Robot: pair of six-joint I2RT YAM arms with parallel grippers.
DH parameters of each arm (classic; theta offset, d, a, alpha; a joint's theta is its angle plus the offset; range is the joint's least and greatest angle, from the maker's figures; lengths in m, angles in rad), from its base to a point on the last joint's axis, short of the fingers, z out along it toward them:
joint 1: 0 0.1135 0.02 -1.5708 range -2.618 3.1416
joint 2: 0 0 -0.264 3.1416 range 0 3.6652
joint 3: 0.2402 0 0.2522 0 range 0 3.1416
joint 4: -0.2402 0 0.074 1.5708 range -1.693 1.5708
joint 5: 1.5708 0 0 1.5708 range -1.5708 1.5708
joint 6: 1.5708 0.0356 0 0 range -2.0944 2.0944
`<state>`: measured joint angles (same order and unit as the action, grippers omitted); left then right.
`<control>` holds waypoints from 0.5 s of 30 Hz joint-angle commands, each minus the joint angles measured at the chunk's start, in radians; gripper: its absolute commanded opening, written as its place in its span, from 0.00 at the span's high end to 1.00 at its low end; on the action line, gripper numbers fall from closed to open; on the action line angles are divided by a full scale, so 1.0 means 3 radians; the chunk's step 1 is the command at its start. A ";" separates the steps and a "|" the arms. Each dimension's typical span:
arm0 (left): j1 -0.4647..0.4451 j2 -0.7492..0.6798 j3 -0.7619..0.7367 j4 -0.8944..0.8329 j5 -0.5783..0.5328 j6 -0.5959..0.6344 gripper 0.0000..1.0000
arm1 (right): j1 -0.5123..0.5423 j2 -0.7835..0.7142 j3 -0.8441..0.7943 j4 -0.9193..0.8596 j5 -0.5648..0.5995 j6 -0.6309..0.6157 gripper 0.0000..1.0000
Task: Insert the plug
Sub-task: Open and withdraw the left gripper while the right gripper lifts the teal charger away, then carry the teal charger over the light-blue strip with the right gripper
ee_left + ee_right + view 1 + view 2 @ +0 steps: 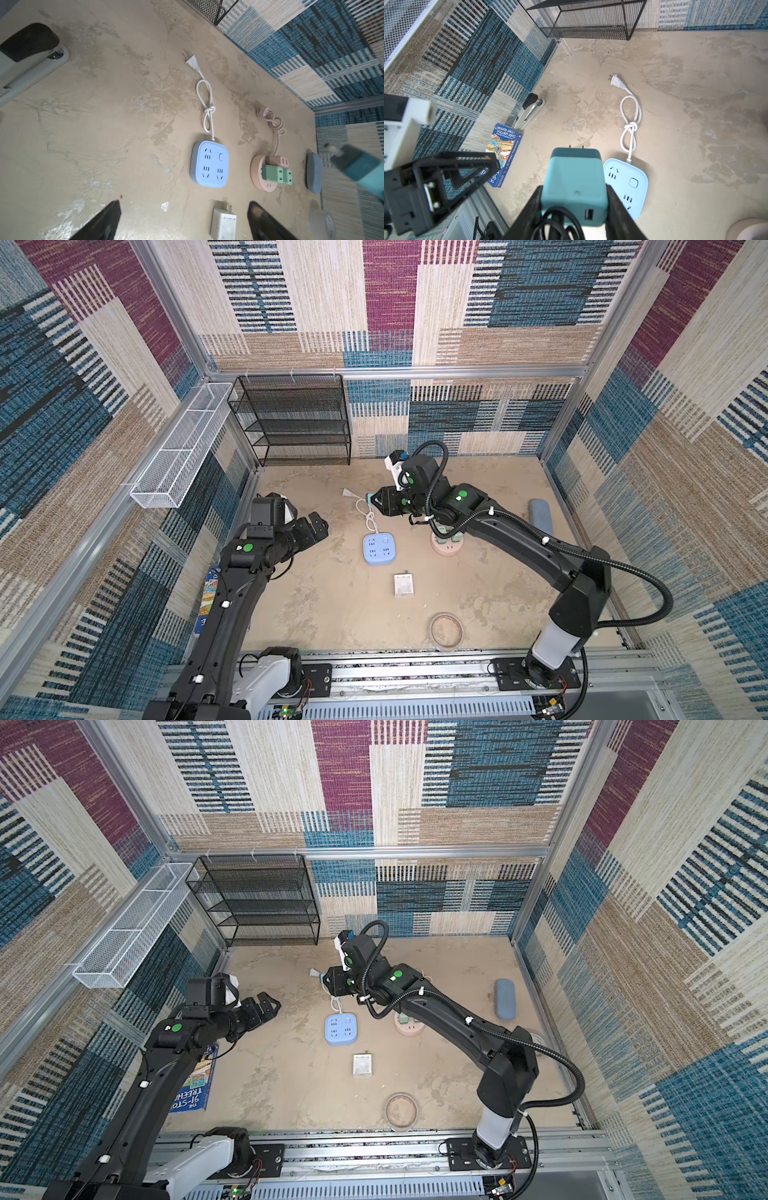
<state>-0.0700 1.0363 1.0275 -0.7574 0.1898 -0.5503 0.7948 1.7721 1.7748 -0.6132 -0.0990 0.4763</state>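
Plug (pixel 575 166): teal, clamped in the right tool (pixel 574 187), held off the tabletop (pixel 332 605) just beyond the strip (pixel 379 548); prongs lead, likely ready to tip down into a socket.
Strip: lies flat, sockets up and empty.
Left tool (pixel 184 203): jaws wide apart, empty, left of the strip, perhaps to steady it.

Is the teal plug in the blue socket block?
Out: the right end effector holds the teal plug, prongs bare, clear of the blue socket block.

Robot lab test cell, aluminium frame (pixel 399 372), carpet-patterned wall panels (pixel 324 294), 2 arms (pixel 519 539) bolted to a rail (pixel 415 672)
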 commanded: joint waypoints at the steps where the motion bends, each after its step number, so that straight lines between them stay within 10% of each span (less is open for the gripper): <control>1: 0.0001 -0.0053 -0.0173 0.0127 0.0160 0.0048 0.01 | -0.0026 0.0303 0.0525 -0.0723 -0.0097 0.0063 1.00; 9: 0.0003 -0.0179 -0.0672 0.0440 0.0436 -0.0091 0.05 | -0.0049 0.1826 0.3089 -0.2420 -0.0105 -0.0050 1.00; 15: 0.0003 -0.0166 -0.0731 0.0441 0.0602 -0.0023 0.06 | -0.0051 0.1663 0.2245 -0.2025 -0.0082 0.0003 1.00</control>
<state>-0.0704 0.9833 0.8089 -0.6552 0.3256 -0.5697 0.7792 2.2875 2.5027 -1.2064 -0.1368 0.4698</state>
